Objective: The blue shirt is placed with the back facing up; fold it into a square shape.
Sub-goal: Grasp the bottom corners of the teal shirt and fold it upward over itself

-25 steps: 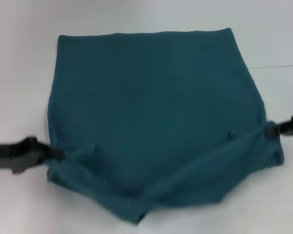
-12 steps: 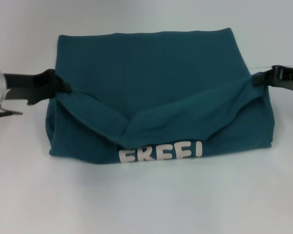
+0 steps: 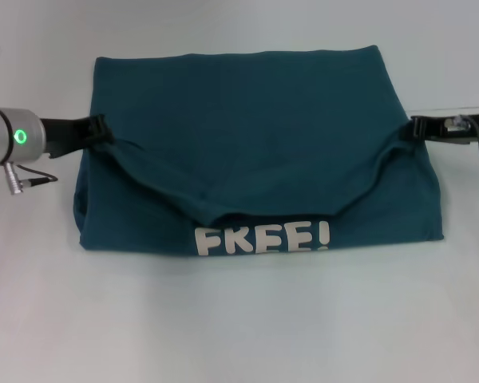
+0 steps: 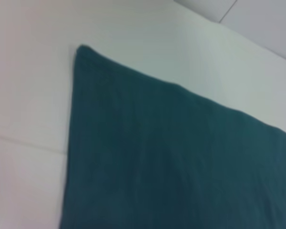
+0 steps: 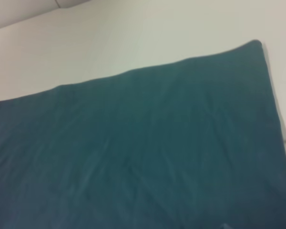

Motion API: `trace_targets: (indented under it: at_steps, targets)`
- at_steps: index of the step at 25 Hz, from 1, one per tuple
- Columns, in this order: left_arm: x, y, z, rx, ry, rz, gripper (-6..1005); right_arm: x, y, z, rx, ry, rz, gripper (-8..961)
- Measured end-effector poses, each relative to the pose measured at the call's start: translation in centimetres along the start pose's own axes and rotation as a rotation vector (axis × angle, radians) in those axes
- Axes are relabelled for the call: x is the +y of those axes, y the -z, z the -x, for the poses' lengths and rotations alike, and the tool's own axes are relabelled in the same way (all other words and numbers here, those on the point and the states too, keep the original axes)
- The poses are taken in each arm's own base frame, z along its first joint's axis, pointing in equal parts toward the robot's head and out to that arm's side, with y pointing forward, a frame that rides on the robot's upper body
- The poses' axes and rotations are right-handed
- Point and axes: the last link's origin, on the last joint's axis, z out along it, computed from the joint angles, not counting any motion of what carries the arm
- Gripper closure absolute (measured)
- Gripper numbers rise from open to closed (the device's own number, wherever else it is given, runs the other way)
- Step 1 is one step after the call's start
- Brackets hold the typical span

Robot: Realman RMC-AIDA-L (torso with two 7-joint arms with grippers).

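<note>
The blue shirt (image 3: 255,144) lies mid-tabletop (image 3: 239,335), long axis 9-to-3, its white "FREE!" print (image 3: 262,238) along the 6 o'clock edge. The left gripper (image 3: 104,136) at 9 and right gripper (image 3: 411,130) at 3 have fingers pinching the lifted hem, which sags between them.

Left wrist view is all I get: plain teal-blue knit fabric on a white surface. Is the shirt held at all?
Observer: Yes. The left gripper pinches the left edge of the dark teal-blue knit T-shirt.
Operator: And the other arm?
Observer: The right gripper pinches the right edge, level with the left.
Operator: How is the fold lying?
Observer: The near flap sags between them, and white lettering reading FREE! shows below it.
</note>
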Motion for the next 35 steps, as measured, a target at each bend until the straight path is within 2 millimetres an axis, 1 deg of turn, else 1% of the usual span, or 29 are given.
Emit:
trace_targets:
  at_steps: [3,8,11,13,18,21,24,26,32,35]
  targets:
    - [0.0,0.4,-0.7,0.028,-0.014,-0.006,992,0.4,0.0,0.8,-0.019,0.01,0.001,824]
    - [0.2,0.7,-2.1,0.059,-0.043,-0.017,993,1.6,-0.2,2.9,-0.064,0.029,0.008,817]
    - [0.3,0.5,-2.5,0.082,-0.073,-0.036,993,2.1,-0.7,3.2,-0.084,0.033,-0.011,812]
    - [0.4,0.2,-2.3,0.092,-0.095,-0.045,993,1.9,-1.1,3.0,-0.092,0.025,-0.036,809]
    - [1.0,-1.3,-0.9,0.101,-0.168,-0.081,994,1.8,-2.1,2.1,-0.087,0.038,-0.077,802]
    - [1.5,-2.1,-0.1,0.11,-0.207,-0.101,994,2.0,-2.6,1.6,-0.093,0.055,-0.098,798]
    - [1.7,-2.4,0.1,0.124,-0.224,-0.114,994,2.4,-2.9,1.4,-0.106,0.077,-0.113,793]
    - [1.8,-2.3,-0.1,0.136,-0.226,-0.116,994,2.6,-2.9,1.7,-0.115,0.086,-0.116,790]
    - [2.1,-2.0,-1.0,0.166,-0.221,-0.112,991,3.2,-2.6,3.7,-0.144,0.104,-0.107,782]
    - [2.2,-2.0,-1.1,0.167,-0.226,-0.111,987,3.5,-2.7,4.0,-0.15,0.11,-0.106,777]
